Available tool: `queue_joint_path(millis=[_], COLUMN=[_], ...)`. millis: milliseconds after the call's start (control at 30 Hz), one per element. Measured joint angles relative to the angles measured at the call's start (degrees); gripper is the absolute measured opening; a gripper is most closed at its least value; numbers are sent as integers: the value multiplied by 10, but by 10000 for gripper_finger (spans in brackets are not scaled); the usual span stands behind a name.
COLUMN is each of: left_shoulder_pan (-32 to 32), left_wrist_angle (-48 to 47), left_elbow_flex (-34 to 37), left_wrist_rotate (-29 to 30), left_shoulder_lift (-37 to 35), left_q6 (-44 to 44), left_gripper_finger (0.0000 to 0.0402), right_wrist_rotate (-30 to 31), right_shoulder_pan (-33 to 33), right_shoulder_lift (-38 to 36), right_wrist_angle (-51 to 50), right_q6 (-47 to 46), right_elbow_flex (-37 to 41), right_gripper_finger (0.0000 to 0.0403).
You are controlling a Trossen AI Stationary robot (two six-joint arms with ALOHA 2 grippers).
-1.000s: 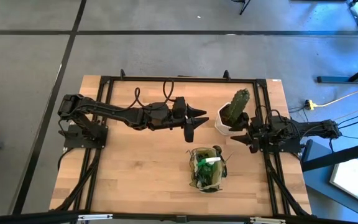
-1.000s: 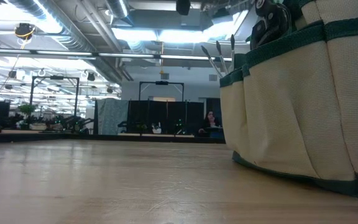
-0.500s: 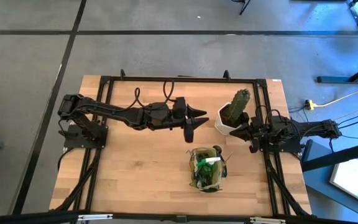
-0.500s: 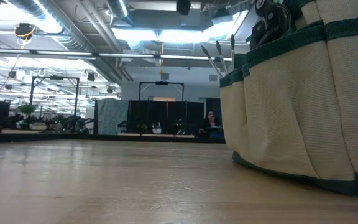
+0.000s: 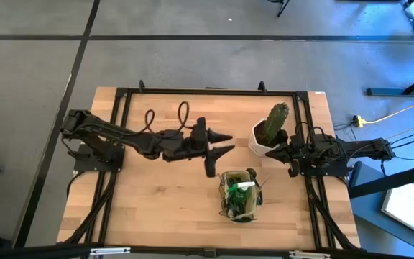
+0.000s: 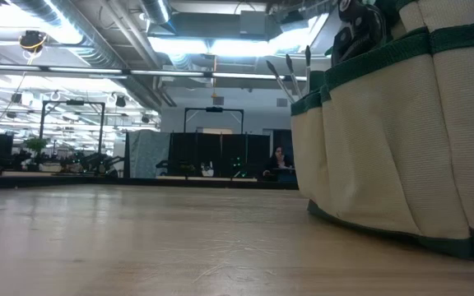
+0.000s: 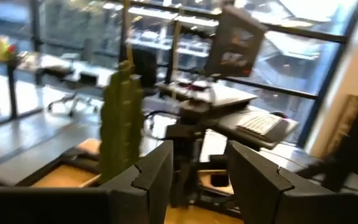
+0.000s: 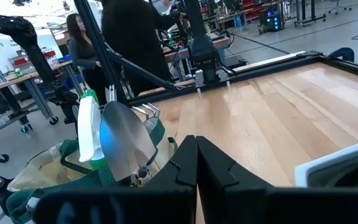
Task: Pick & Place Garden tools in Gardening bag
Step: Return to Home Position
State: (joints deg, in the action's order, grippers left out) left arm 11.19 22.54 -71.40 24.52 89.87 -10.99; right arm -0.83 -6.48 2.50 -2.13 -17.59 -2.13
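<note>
No text, label, brand, number or sign can be read in any view. No marking is legible on the gardening bag (image 6: 401, 140), the green spray bottle (image 8: 87, 130) or the white pot (image 5: 257, 147). The monitor (image 7: 238, 38) in the room behind is too blurred to be read.

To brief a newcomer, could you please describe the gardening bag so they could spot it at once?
On the wooden table, find the cactus in a white pot. Nearby stands the gardening bag: the only fabric thing, khaki with dark green trim, holding a green spray bottle.
</note>
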Motion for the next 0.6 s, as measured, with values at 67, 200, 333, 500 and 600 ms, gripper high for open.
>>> queue_joint_path(millis=[67,200,333,500,600], left_shoulder_pan=[14,37,45,26,9], left_wrist_angle=[20,101,230,390,480], left_elbow_flex=[21,103,218,356,436], left_wrist_rotate=[-5,-46,-66,-76,-80], left_shoulder_lift=[-13,-42,-64,-72,-72], left_q6=[19,46,48,63,53], left_gripper_finger=[145,145,145,145,145], right_wrist_rotate=[1,1,2,2,2], right_shoulder_pan=[0,0,0,0,0], right_shoulder_lift=[0,0,0,0,0], right_wrist_angle=[0,1,1,2,2], right_q6=[0,0,0,0,0], right_elbow_flex=[0,0,0,0,0], right_gripper_finger=[1,1,1,1,1])
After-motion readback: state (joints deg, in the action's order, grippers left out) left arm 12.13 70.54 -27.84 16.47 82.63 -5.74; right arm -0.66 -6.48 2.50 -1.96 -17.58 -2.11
